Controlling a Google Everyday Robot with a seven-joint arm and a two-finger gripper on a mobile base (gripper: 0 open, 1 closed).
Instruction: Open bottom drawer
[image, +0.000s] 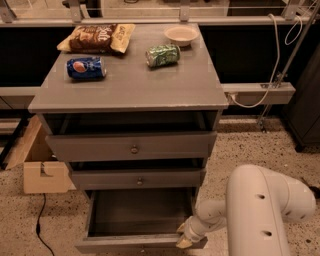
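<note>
The bottom drawer (140, 212) of the grey cabinet stands pulled out, and its inside is dark and empty. Its front edge (130, 243) lies near the lower edge of the view; its knob is just visible. My gripper (183, 239) is at the right end of the drawer front, at the end of my white arm (260, 210) that reaches in from the lower right. The middle drawer (137, 178) and the top drawer (131, 146) above it are partly open, each with a small round knob.
On the cabinet top (130, 85) lie a chip bag (97, 37), a blue can (86, 67), a green can (162, 54) and a small bowl (181, 34). A cardboard box (37, 162) stands on the floor at left. A cable runs at right.
</note>
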